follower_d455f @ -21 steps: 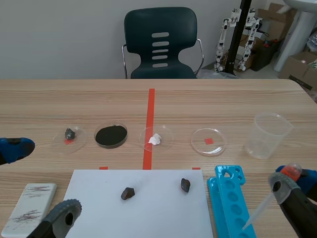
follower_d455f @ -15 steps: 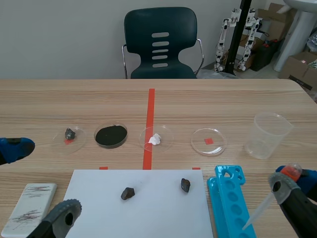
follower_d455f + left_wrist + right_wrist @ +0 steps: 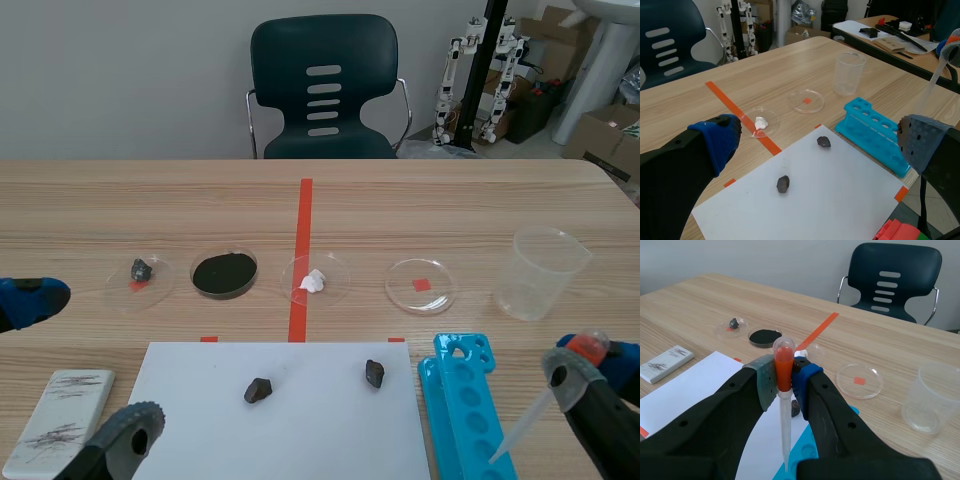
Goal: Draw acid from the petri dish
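The clear petri dish (image 3: 421,285) lies over a red tape square, right of the centre line and left of the beaker; it also shows in the left wrist view (image 3: 807,100) and the right wrist view (image 3: 859,381). My right gripper (image 3: 583,372) is raised at the front right, well short of the dish, and shut on a plastic pipette (image 3: 784,410) with an orange-red bulb. The pipette (image 3: 525,420) slants down, its tip over the blue rack. My left gripper (image 3: 80,370) is at the front left, open and holding nothing (image 3: 817,139).
A clear beaker (image 3: 540,272) stands right of the dish. A blue tube rack (image 3: 465,410) lies at the front right beside a white sheet (image 3: 200,400) carrying two dark stones. Three more dishes hold a stone (image 3: 140,270), black powder (image 3: 224,273) and a white lump (image 3: 314,281). A white tile (image 3: 60,420) lies front left.
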